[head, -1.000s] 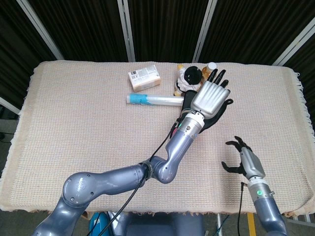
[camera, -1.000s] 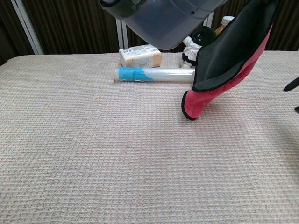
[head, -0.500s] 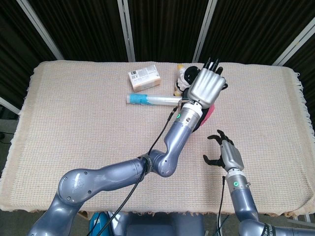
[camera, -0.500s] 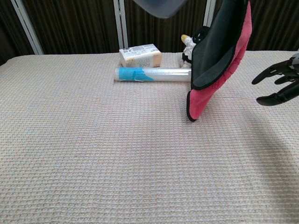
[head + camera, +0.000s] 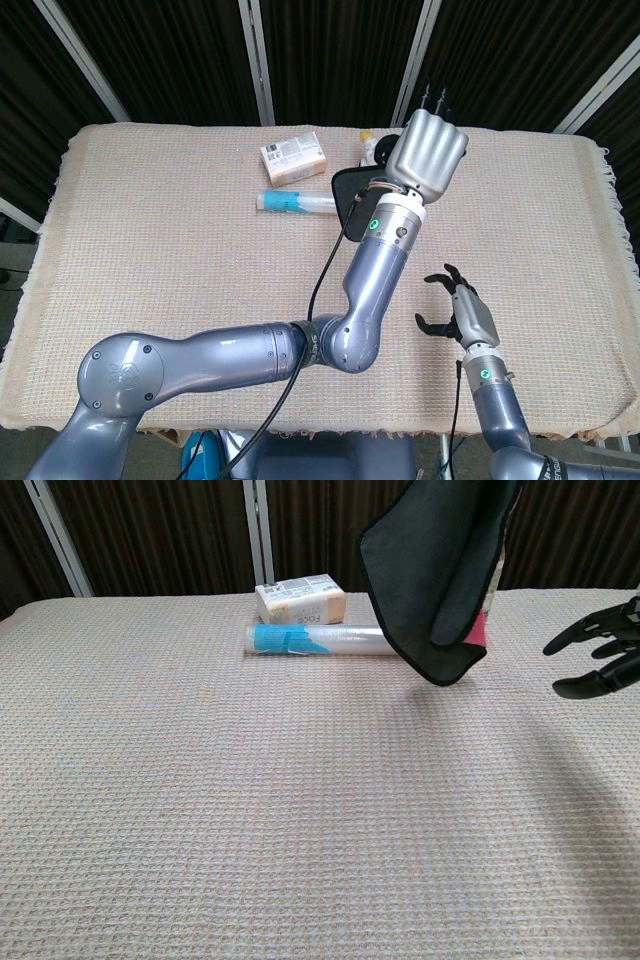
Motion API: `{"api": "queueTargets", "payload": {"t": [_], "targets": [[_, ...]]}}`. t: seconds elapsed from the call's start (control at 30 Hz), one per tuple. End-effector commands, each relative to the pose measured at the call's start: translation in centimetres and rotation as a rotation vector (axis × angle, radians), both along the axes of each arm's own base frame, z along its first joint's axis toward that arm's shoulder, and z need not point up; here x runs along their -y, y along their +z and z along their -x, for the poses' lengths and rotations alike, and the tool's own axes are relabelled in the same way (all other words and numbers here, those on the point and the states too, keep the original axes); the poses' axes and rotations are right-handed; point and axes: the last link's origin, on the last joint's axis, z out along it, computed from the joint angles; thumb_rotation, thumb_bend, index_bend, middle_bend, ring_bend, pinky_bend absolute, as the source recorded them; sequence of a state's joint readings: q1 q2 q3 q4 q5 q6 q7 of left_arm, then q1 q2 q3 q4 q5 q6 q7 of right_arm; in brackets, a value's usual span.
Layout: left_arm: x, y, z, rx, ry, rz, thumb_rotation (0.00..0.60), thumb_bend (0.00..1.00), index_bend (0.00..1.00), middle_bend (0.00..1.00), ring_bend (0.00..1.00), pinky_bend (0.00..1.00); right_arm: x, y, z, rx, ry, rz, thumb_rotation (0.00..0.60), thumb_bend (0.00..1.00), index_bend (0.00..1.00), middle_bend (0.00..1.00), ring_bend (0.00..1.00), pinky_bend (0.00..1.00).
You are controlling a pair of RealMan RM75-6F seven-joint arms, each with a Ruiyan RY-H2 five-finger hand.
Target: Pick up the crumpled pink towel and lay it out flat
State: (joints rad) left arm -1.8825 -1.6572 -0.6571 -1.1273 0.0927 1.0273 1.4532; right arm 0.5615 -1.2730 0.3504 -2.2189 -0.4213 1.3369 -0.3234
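Starting at the left, we see the woven beige cloth [image 5: 150, 260] that covers the table, bare over its left half. Toward the far middle lies a small tan cardboard box with printed labels [image 5: 292, 158], and just near of it a clear plastic tube with a blue label [image 5: 318, 639], lying on its side. The tube's right end disappears behind the hanging towel in the chest view.

Our left hand [image 5: 428, 152] is raised high above the far middle of the table, fingers curled down around the crumpled towel, dark on its outer face and pink on the inner [image 5: 438, 570]. The towel hangs folded from that grip, its lowest edge off the cloth, with only a sliver of pink showing at its right side. It and the left forearm block most of a small black-and-white figure [image 5: 381, 147] standing behind them at the far edge.

Further right and nearer, our right hand [image 5: 462, 314] hovers over the cloth, fingers spread and holding nothing, well apart from the towel.
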Motion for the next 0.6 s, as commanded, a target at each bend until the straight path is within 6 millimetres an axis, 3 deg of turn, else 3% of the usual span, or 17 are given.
{"api": "queueTargets", "payload": {"t": [0.03, 0.33, 0.6], "targets": [[0.8, -0.2, -0.1, -0.004, 0.022, 0.016, 0.600, 0.55, 0.62, 0.25, 0.00, 0.04, 0.2, -0.1, -0.4, 0.029, -0.015, 0.004, 0.600, 0.33, 0.26, 0.00, 0.00, 0.00], [1.5, -2.4, 0.6, -0.012, 0.055, 0.063, 0.600, 0.55, 0.61, 0.24, 0.00, 0.04, 2.2, -1.4, -3.6, 0.157, -0.110, -0.002, 0.600, 0.33, 0.21, 0.00, 0.00, 0.00], [2.0, -3.0, 0.1, 0.008, 0.025, 0.083, 0.600, 0.55, 0.61, 0.23, 0.00, 0.04, 3.6, -3.2, -3.2, 0.157, -0.222, -0.004, 0.600, 0.33, 0.21, 0.00, 0.00, 0.00]]}}
